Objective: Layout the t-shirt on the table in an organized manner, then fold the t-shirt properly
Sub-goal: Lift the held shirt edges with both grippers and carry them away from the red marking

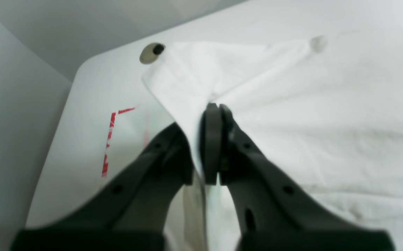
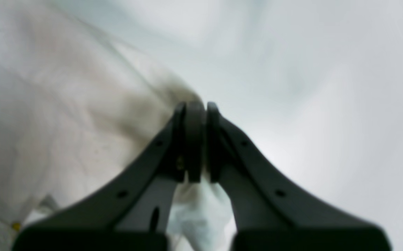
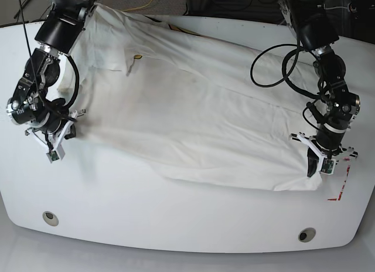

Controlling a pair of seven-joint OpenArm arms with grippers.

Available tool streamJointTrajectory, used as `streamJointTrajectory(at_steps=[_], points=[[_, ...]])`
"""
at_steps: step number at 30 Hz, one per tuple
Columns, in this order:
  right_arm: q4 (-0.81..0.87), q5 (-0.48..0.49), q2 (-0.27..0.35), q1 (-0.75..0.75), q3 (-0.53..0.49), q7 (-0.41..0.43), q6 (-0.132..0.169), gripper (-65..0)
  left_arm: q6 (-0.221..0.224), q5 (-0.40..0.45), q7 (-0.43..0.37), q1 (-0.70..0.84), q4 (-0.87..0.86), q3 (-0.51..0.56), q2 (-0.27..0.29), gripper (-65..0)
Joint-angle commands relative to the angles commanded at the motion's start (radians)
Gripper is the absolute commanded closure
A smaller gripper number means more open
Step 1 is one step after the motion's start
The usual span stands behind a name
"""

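The off-white t-shirt [image 3: 187, 108] lies spread across the white table [image 3: 176, 225], plain side up, running from the back left to the front right. My left gripper [image 1: 215, 108] is shut on the t-shirt's right edge [image 1: 187, 90], near the red tape mark [image 1: 109, 143]; in the base view this left gripper [image 3: 318, 166] is at the cloth's front right corner. My right gripper [image 2: 196, 106] is shut on a bunched fold of t-shirt [image 2: 65, 122]; in the base view the right gripper [image 3: 58, 144] holds the left edge, slightly lifted.
A round metal grommet hole [image 1: 151, 53] sits just beyond the shirt's corner near the table edge. Two grommets [image 3: 50, 217] [image 3: 306, 234] lie along the front edge. Red tape [image 3: 340, 190] marks the table's right side. Cables [image 3: 275, 67] hang by the left arm.
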Motion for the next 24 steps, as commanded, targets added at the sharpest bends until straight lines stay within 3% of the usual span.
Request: streamJointTrajectory(at_steps=[6, 13, 24], points=[[0.071, 0.015, -0.003, -0.077, 0.000, -0.038, 0.000, -1.3, 0.000, 0.000, 0.000, 0.080, 0.051, -0.002, -0.003, -2.2], [0.072, 0.124, 0.003, -0.181, -0.002, -0.038, 0.000, -1.3, -0.002, 0.002, 0.005, 0.181, 0.091, -0.003, -0.026, -2.2], [0.072, 0.132, 0.002, -0.295, -0.002, -0.040, 0.000, -1.8, -0.002, 0.002, 0.161, 0.242, 0.112, -0.003, -0.060, -2.3]])
